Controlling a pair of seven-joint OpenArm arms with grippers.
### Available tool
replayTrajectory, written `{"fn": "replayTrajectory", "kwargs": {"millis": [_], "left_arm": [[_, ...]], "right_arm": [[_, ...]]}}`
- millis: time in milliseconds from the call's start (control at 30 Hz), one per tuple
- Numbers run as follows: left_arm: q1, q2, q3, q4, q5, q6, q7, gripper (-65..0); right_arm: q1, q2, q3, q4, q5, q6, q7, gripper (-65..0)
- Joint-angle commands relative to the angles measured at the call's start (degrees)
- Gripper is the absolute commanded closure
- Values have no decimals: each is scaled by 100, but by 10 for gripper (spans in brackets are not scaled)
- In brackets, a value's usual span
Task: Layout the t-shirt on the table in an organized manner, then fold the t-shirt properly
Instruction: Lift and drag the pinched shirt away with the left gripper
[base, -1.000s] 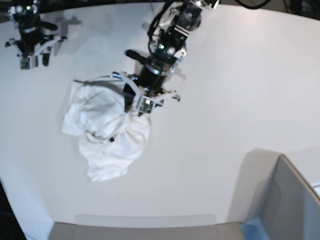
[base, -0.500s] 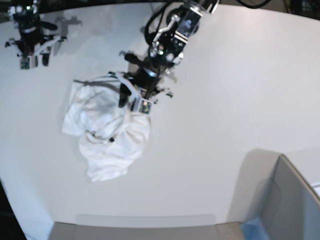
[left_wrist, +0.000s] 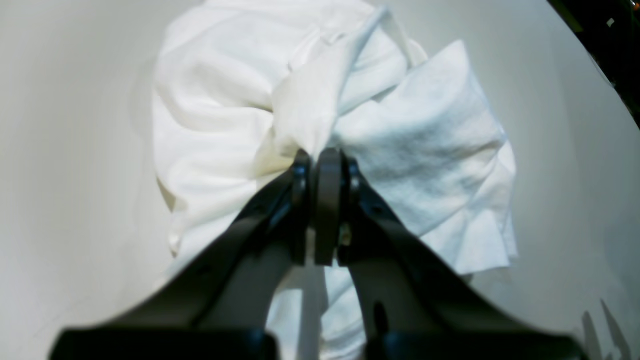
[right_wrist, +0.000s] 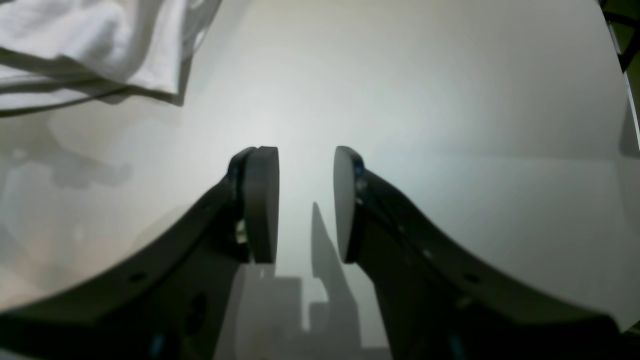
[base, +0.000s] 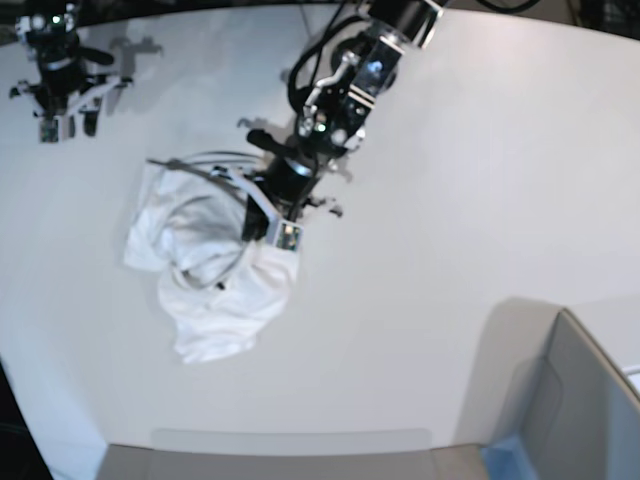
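Note:
The t-shirt (base: 210, 275) lies crumpled in a white heap on the table (base: 430, 200), left of centre. Its print is hidden; a small dark spot shows near the middle of the heap. My left gripper (base: 258, 228) is at the heap's upper right edge. In the left wrist view it (left_wrist: 320, 157) is shut on a bunched fold of the shirt (left_wrist: 425, 150). My right gripper (base: 60, 110) is at the far left corner, apart from the shirt. In the right wrist view it (right_wrist: 305, 200) is open and empty above the bare table (right_wrist: 450, 100), with a shirt edge (right_wrist: 75, 40) at top left.
A grey bin (base: 580, 400) stands at the lower right corner, with something blue (base: 505, 455) at its base. The table's curved far edge runs along the top and its front edge along the bottom.
My left arm has moved a little over the shirt, with the pinched fold in its gripper; the shirt's right side has shifted slightly. The right arm has not moved.

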Motion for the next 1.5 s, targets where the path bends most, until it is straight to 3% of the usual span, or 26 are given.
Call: {"fn": "replayTrajectory", "kwargs": {"millis": [0, 200, 400, 567, 667, 867, 933, 1033, 1200, 1333, 1467], "left_arm": [[-147, 77, 9, 213, -17, -36, -161, 0], [-174, 77, -53, 1461, -17, -36, -178, 0], [-147, 95, -765, 2288, -17, -10, -600, 0], [-217, 86, -1785, 2481, -308, -1, -987, 0], [-534, 33, -2866, 2411, -545, -1, -1075, 0], [-824, -908, -4378, 1329, -1002, -1, -1075, 0], [-807, -1198, -4536, 1145, -1266, -1, -1075, 0], [-736, -1400, -4545, 1127, -1538, -10, -1075, 0], [-24, -1409, -4545, 1444, -1617, -27, -1075, -224], [565, -1409, -4448, 1822, -1617, -36, -1075, -225], [758, -1409, -4484, 1866, -1626, -19, -1075, -225]], "right_arm": [[23, 75, 27, 86, -15, 4, 125, -194], [128, 75, 27, 50, -15, 4, 116, -194], [199, 110, 27, 50, -23, 4, 107, -194], [208, 294, 27, -2, -15, 4, 125, -194], [295, 382, 27, -20, -6, 4, 107, -194], [339, 400, 27, -20, -6, 4, 116, -194], [445, 409, 27, -20, -6, 21, 107, -194], [612, 391, 18, -20, 3, 355, 98, -194], [928, 382, -334, -11, 3, 540, 89, -194], [1201, 330, -782, -2, 170, 540, 89, -194], [1438, 154, -914, -2, 935, 540, 81, -194]]}}
